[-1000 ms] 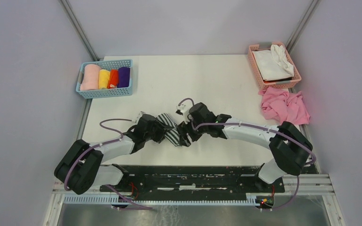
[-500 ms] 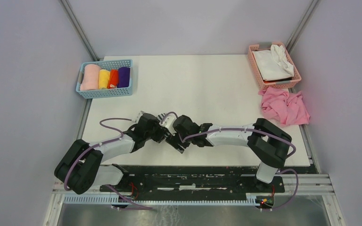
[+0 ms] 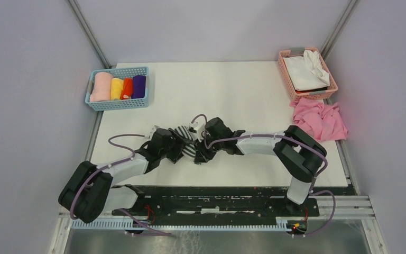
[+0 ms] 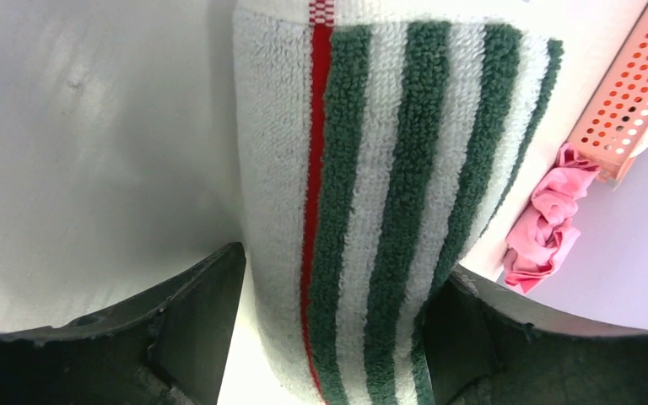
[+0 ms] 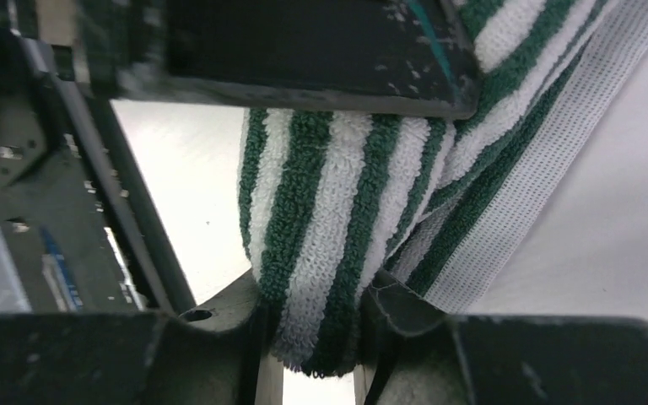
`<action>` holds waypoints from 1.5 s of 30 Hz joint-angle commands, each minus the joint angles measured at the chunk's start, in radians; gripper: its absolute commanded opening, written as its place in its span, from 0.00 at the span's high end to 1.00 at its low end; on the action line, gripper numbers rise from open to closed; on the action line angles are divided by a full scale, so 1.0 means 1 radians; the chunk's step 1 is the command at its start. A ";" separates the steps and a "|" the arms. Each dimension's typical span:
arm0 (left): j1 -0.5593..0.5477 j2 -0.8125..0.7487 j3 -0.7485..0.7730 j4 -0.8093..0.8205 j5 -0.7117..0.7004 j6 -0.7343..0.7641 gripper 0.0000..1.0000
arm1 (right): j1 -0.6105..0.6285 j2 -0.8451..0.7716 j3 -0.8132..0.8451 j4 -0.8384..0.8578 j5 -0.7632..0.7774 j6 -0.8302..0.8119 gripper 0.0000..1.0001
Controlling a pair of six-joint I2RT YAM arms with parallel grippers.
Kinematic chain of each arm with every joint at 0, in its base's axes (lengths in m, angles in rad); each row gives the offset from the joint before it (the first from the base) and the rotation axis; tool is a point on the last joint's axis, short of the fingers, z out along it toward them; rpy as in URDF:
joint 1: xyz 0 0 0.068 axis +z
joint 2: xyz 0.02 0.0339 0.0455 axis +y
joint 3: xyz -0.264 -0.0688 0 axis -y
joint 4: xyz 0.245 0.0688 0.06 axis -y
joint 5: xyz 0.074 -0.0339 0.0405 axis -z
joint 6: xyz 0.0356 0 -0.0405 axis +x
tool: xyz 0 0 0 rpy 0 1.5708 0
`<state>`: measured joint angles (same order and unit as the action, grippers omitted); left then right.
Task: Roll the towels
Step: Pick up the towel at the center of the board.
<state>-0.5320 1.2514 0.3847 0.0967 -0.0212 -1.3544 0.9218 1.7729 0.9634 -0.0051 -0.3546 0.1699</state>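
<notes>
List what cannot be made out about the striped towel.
- Top view: the green-and-white striped terry towel is mostly under the left arm and the right arm; how much is rolled is hidden.
- Left wrist view: the frame edges cut its ends; whether the left pincer squeezes it is unclear.

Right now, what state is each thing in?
Striped towel: rolled, between both grippers.
Left gripper: astride the roll, grip unclear.
Right gripper: pinching the towel's end.
Blue basket: holds four rolled towels.
Pink basket: holds white cloth.
Pink cloth: crumpled.
</notes>
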 commanded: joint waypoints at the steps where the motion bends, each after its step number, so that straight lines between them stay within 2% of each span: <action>1: 0.031 -0.013 -0.058 0.014 0.024 0.022 0.20 | -0.054 0.078 -0.060 0.147 -0.298 0.167 0.86; 7: 0.038 0.041 -0.063 0.079 0.058 0.017 0.20 | -0.100 0.134 -0.124 0.331 -0.382 0.316 0.86; 11: 0.038 0.085 -0.052 0.082 0.063 0.022 0.34 | -0.111 0.139 -0.143 0.346 -0.356 0.344 0.80; 16: 0.040 0.079 0.021 -0.050 0.005 0.096 0.55 | -0.136 0.051 -0.145 0.258 -0.289 0.310 0.55; 20: 0.076 0.062 0.104 -0.143 -0.023 0.201 0.64 | -0.153 -0.062 -0.140 0.127 -0.218 0.247 0.36; 25: 0.197 0.072 0.215 -0.215 0.056 0.410 0.69 | -0.174 -0.252 -0.159 -0.044 -0.083 0.150 0.19; 30: 0.329 0.086 0.420 -0.369 0.106 0.639 0.73 | -0.186 -0.364 -0.185 -0.128 0.030 0.093 0.11; 35: 0.463 0.170 0.674 -0.517 0.153 0.851 0.72 | -0.196 -0.384 -0.198 -0.146 0.004 0.102 0.09; 40: 0.607 0.313 0.987 -0.626 0.195 1.051 0.72 | -0.208 -0.391 -0.207 -0.156 -0.007 0.100 0.05; 45: 0.753 0.527 1.291 -0.710 0.373 1.150 0.72 | -0.211 -0.374 -0.203 -0.163 -0.009 0.090 0.00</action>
<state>0.1333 1.6573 1.4727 -0.5259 0.2005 -0.3805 0.7177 1.4048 0.7567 -0.1745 -0.3717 0.2829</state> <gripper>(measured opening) 0.489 0.989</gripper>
